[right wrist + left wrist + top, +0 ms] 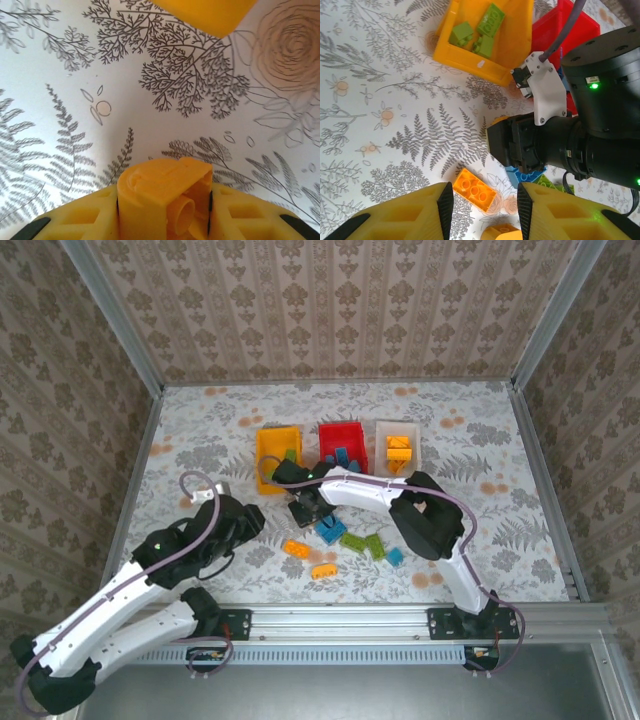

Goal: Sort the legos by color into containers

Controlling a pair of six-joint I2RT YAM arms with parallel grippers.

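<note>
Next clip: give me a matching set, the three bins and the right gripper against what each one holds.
Column one:
1. yellow-orange bin
2. red bin
3. white bin
4. right gripper

Column two:
A. orange bricks
B. green bricks
C. single orange brick, gripped
D. blue bricks

Pairs: 1-B, 2-D, 3-A, 4-C.

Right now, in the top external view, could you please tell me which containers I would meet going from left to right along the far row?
yellow-orange bin → red bin → white bin
</note>
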